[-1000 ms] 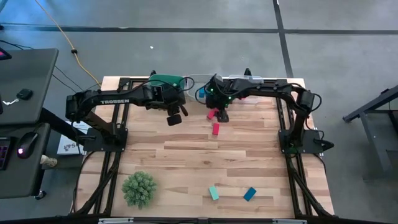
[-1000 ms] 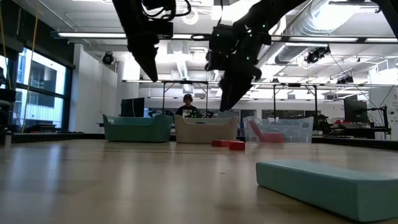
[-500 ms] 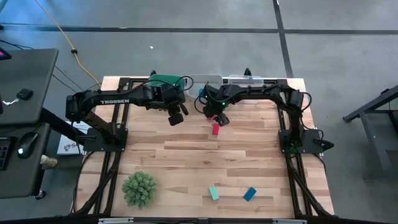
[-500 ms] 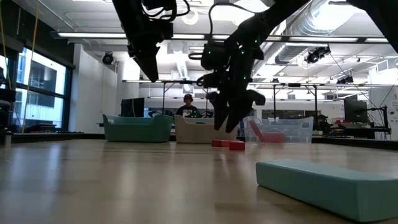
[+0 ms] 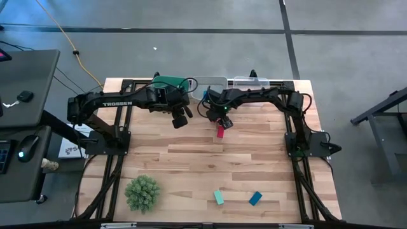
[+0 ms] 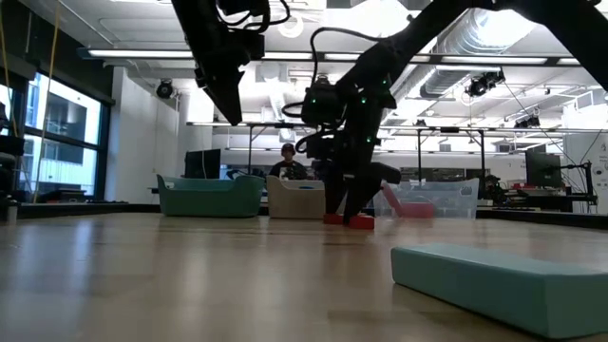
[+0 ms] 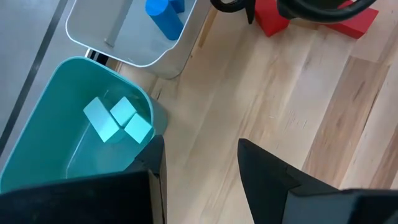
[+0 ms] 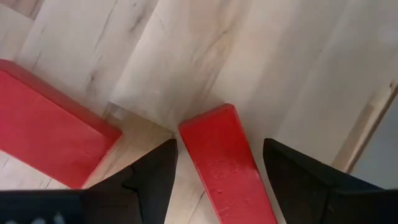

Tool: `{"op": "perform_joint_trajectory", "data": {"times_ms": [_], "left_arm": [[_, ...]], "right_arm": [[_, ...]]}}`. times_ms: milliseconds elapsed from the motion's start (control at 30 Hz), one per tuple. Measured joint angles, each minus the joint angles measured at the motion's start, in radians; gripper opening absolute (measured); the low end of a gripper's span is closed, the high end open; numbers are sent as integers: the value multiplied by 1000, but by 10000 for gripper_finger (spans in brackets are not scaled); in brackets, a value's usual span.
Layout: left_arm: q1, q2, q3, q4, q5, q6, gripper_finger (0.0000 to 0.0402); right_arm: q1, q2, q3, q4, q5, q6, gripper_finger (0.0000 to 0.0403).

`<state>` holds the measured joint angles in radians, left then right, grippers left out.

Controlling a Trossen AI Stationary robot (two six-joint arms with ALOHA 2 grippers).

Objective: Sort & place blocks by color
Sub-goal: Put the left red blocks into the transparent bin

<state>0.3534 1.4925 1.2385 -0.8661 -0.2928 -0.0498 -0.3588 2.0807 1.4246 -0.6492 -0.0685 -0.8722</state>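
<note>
1. The right gripper (image 5: 222,122) has come down from its raised position of a second ago and now stands low over the wooden table (image 5: 254,165), at the pair of red blocks near the far bins.
2. Its jaws are spread wide and grasp nothing. In the right wrist view a short red rectangular block (image 8: 227,165) lies between the two dark fingers (image 8: 152,177), with bare wood on both sides of it.
3. A second, longer red bar (image 8: 53,127) lies just outside the jaws, beside one finger and about a block's width from the first block.
4. Judgement: the descent completes the approach. The next step is closure on the short red block, then transfer to the clear bin (image 6: 427,199) that already holds red pieces. The adjacent bar may be nudged as the jaws close.
5. The left gripper (image 5: 180,118) has not moved over the same interval. It hovers near the far bins with its jaws parted and empty.
6. From the left wrist view, the teal plastic bin (image 7: 81,143) ahead of those jaws contains three light teal cubes (image 7: 118,118); the white bin (image 7: 134,31) beyond it contains blue pieces (image 7: 165,15).
7. Remaining loose work: a light teal bar (image 5: 218,197) and a blue block (image 5: 255,198) rest on the near part of the table, well apart from both grippers.
</note>
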Motion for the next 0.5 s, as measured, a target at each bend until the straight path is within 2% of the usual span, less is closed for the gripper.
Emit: {"op": "perform_joint_trajectory", "data": {"times_ms": [200,500], "left_arm": [[0,0,0,0,0,0,115],[0,0,0,0,-1,0,115]], "right_arm": [[-2,3,-1,-9,-15,57,217],[0,5,-3,-31,-18,173,120]]}}
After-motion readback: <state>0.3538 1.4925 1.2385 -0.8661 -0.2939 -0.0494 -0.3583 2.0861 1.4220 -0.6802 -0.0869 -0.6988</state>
